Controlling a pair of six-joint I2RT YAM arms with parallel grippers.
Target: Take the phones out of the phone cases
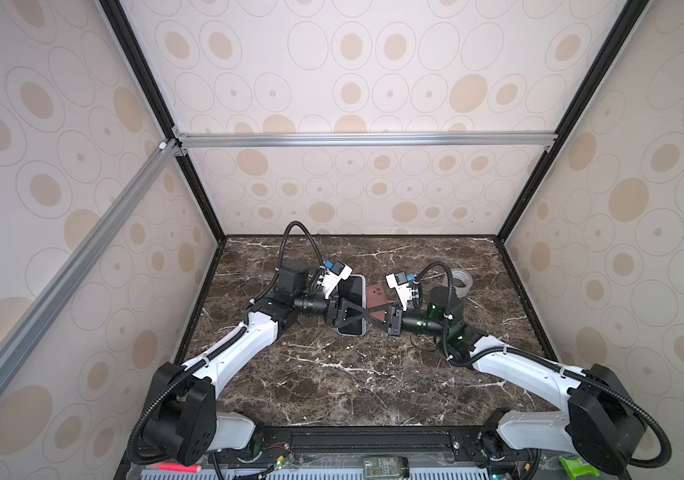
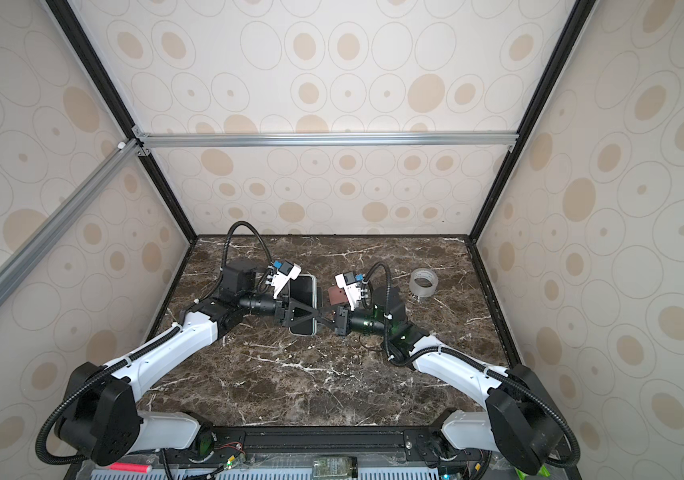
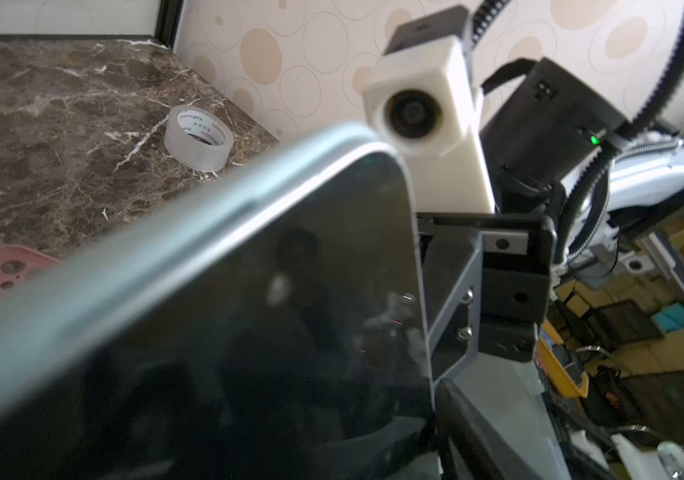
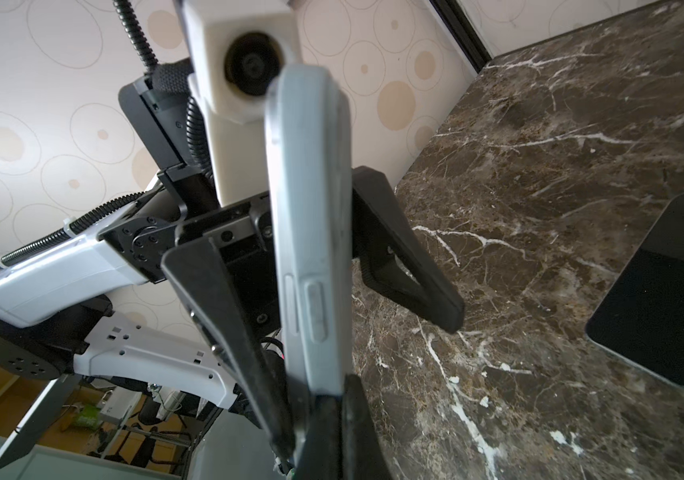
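Note:
A black-screened phone [image 1: 352, 291] [image 2: 305, 291] sits in a pale blue-grey phone case [image 4: 311, 208] and is held level above the marble, screen up. My right gripper [image 1: 373, 319] [image 4: 332, 399] is shut on the case's near edge. My left gripper [image 1: 363, 318] stands open, one of its fingers [image 4: 406, 266] under the case and the other over it, neither pressing it. In the left wrist view the screen [image 3: 269, 332] fills the picture, with the case's rim [image 3: 165, 232] running beside it.
An empty pink case [image 1: 377, 296] [image 3: 3, 270] lies on the marble table [image 1: 332, 382] just right of the held phone. Another dark-screened phone [image 4: 664, 291] lies flat on the marble below. A tape roll [image 1: 458, 282] [image 3: 199, 139] stands at the back right.

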